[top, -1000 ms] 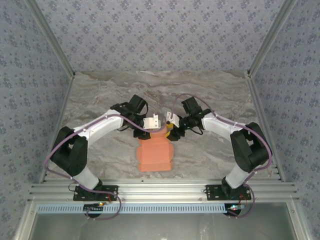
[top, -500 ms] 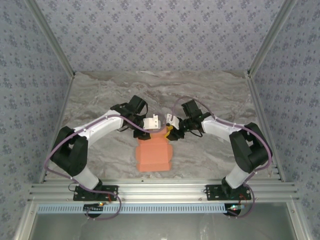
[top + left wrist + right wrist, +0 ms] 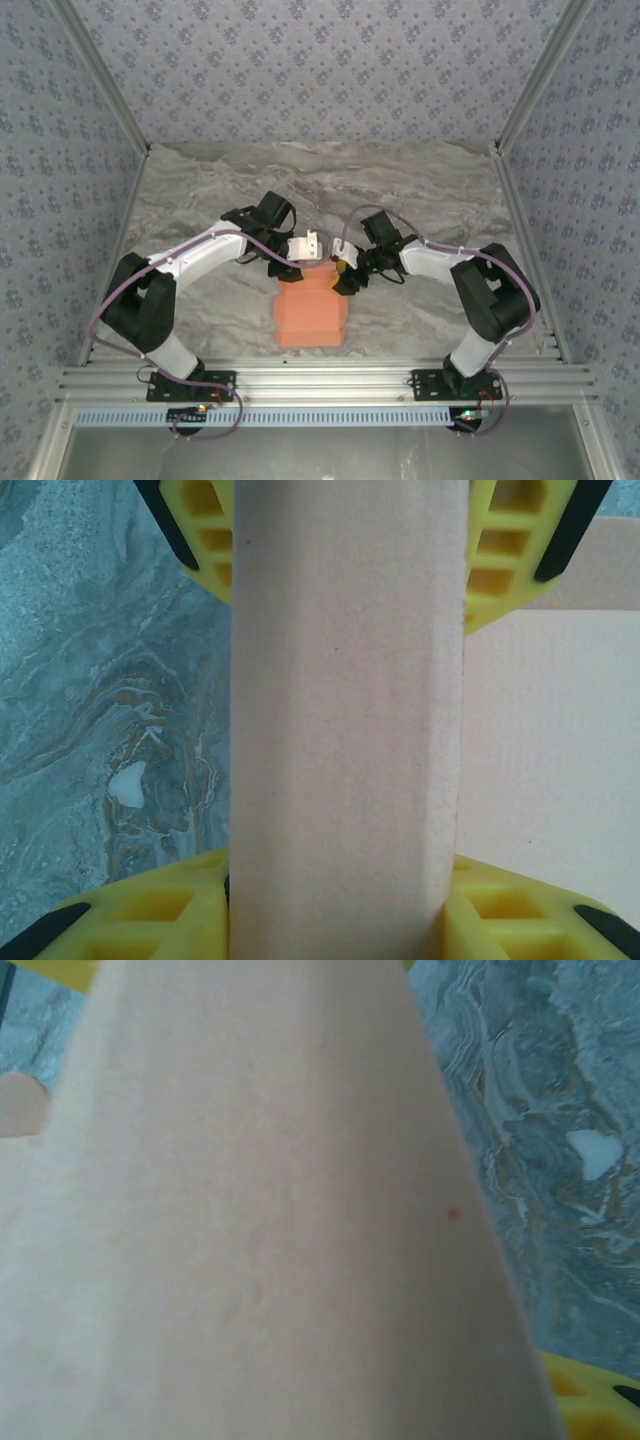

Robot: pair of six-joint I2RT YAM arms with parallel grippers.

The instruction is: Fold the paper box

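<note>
The salmon-orange paper box (image 3: 312,308) lies on the marble table between the two arms, its far end raised. My left gripper (image 3: 305,248) is at that far end. In the left wrist view a folded strip of the paper box (image 3: 345,720) runs between the yellow fingers (image 3: 150,920), which press on it from both sides. My right gripper (image 3: 346,272) is against the box's far right corner. In the right wrist view a blurred panel of the paper box (image 3: 260,1220) covers the jaws, with a yellow finger (image 3: 585,1400) showing at the lower right.
The marble tabletop (image 3: 420,190) stretches behind and beside the box. Patterned walls close off three sides. An aluminium rail (image 3: 330,382) with both arm bases runs along the near edge.
My right gripper has moved down and slightly nearer, onto the box's far right corner. The left gripper has kept its hold and place.
</note>
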